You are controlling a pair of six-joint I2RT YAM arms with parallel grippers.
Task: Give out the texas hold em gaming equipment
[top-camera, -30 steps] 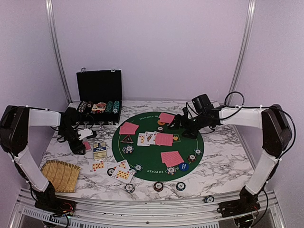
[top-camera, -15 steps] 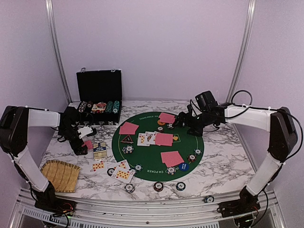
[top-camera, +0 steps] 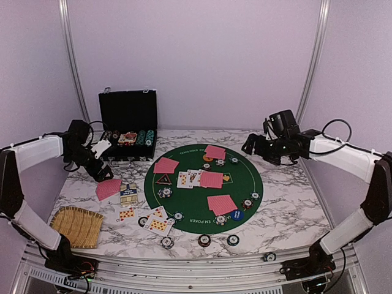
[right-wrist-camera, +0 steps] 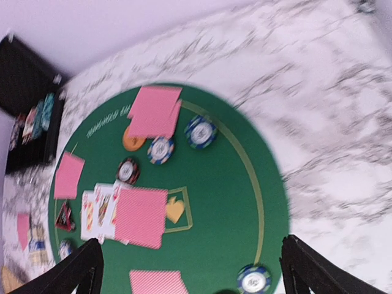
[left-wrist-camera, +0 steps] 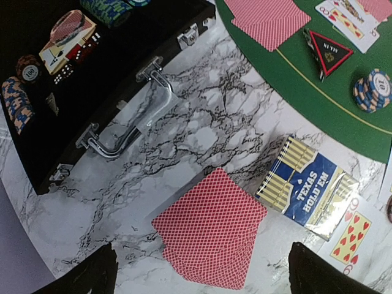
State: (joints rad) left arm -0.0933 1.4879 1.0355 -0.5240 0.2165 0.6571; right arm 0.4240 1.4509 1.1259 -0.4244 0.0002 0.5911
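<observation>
We hover our left gripper [left-wrist-camera: 205, 278], spread and empty, over the red-backed cards [left-wrist-camera: 209, 236] on the marble [left-wrist-camera: 202, 116] beside the card box [left-wrist-camera: 306, 187], seemingly spare stock kept off the green felt [right-wrist-camera: 245, 202], where our right gripper [right-wrist-camera: 191, 275] hangs equally wide.

Pale lilac walls [top-camera: 196, 55] close in the white, grey-veined marble tabletop [top-camera: 288, 208] on 3 sides. 2 silver metal posts [top-camera: 71, 61] rise at its far corners. A ribbed aluminium rail [top-camera: 184, 269] edges the near side. Light is soft and even.
</observation>
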